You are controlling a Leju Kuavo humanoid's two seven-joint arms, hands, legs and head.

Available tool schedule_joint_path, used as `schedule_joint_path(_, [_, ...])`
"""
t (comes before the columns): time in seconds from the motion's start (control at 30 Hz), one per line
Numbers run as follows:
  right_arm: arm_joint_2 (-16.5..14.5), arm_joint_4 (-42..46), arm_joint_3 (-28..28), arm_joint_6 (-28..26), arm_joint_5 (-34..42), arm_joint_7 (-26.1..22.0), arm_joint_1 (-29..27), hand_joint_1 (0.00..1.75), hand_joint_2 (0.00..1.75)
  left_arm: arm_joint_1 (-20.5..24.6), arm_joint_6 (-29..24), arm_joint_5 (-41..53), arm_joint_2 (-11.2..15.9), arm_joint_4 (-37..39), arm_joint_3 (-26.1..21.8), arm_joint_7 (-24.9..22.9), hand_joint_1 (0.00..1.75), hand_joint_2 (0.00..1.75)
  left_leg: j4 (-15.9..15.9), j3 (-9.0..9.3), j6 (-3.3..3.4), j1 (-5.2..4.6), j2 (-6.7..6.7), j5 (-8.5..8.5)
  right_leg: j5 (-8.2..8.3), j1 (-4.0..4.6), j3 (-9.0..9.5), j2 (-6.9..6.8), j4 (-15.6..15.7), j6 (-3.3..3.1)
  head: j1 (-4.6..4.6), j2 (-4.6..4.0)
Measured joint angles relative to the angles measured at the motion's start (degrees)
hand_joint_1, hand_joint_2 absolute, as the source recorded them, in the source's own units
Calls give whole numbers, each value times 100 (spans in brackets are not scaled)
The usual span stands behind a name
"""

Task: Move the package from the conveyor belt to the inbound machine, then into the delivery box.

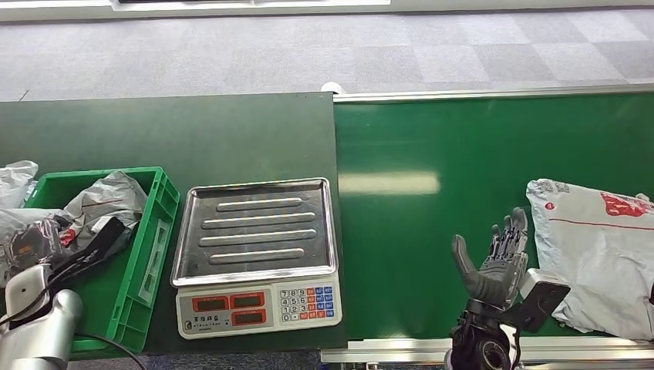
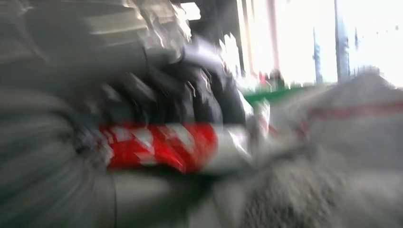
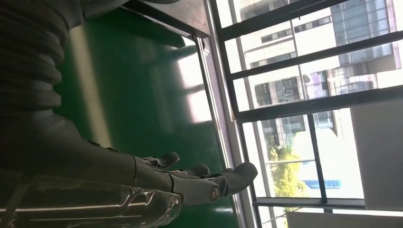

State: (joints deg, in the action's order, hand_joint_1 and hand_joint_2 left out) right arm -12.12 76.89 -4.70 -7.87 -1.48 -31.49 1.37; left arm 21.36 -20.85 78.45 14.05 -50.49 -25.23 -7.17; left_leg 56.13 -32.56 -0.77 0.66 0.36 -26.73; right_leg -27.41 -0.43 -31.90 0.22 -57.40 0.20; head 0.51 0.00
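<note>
The robot's right hand (image 1: pixel 497 258) hangs over the green belt (image 1: pixel 432 223), fingers (image 3: pixel 223 183) spread and holding nothing, thumb apart from the rest. Just beside it, toward the robot's right, lies the package (image 1: pixel 598 247) — a grey-white mailer bag with red print, flat on the belt and not touched by the hand. At the near left the silver left arm (image 1: pixel 35 331) reaches into the green crate (image 1: pixel 150 247), where its hand (image 1: pixel 35 243) sits among crumpled grey bags (image 1: pixel 104 202); the left wrist view is blurred, showing dark fingers (image 2: pixel 190 95) against a bag with a red and white label (image 2: pixel 161 145), and whether the hand grips it cannot be told. Between crate and belt stands the scale (image 1: pixel 256 254), its ribbed steel tray bare, three red displays and a keypad on its near face. Crate and scale rest on a dark green table (image 1: pixel 170 131) that butts against the belt's left end. Another pale bag (image 1: pixel 15 181) lies just outside the crate's left wall. Beyond table and belt — grey carpet tiles (image 1: pixel 308 54).
</note>
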Motion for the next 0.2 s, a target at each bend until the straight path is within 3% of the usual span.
schedule_joint_path(0.2, [-34, 94, -40, -6, -1, 42, -59, 0, 175, 29, -1603, -162, -22, -75, -32, 799, 0, 175, -6, 3, -13, 3, -2, 13, 4, 3, -2, -2, -2, -7, 1, 0])
